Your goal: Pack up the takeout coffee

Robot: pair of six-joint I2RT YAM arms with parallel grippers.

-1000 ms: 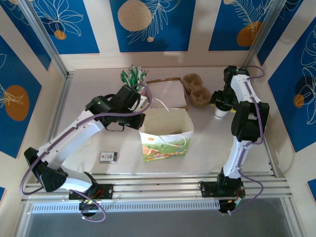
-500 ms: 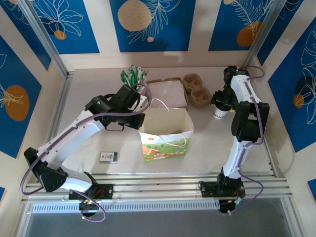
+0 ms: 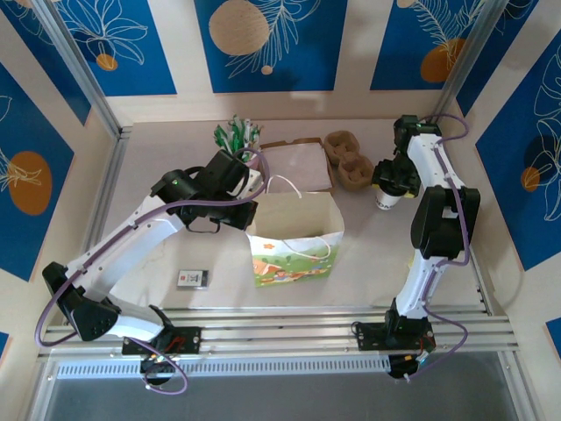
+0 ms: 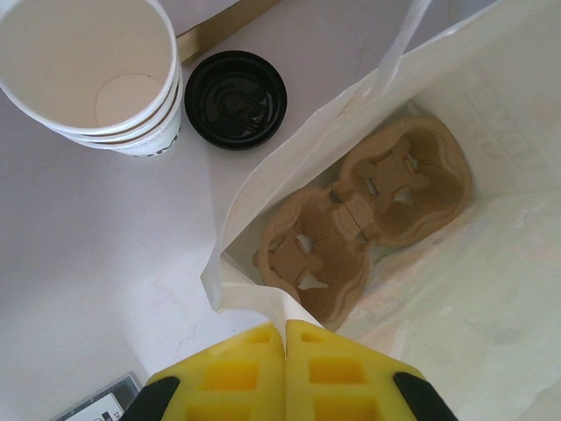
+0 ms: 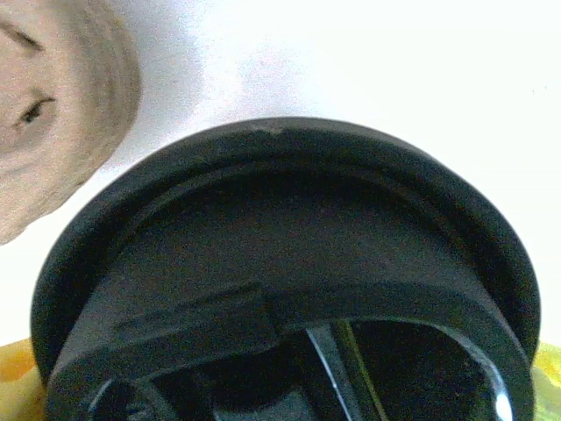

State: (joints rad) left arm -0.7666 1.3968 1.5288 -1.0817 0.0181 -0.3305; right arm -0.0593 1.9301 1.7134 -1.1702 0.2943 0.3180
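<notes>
The takeout coffee, a cream paper cup under a black lid, stands tilted at the right of the table. My right gripper is closed round it, with yellow fingertips showing at the lid's sides. The white paper bag stands open in the middle of the table. My left gripper is shut on the bag's rim at its back left corner. A brown pulp cup carrier lies on the bag's floor.
A stack of lidless paper cups and a loose black lid sit left of the bag. Behind it lie a shallow brown cardboard box, spare pulp carriers and a cup of green-white sticks. A small card lies front left.
My right gripper has closed in on the takeout coffee, and the cup has shifted slightly left and back with it. The left arm and the bag have stayed still.
</notes>
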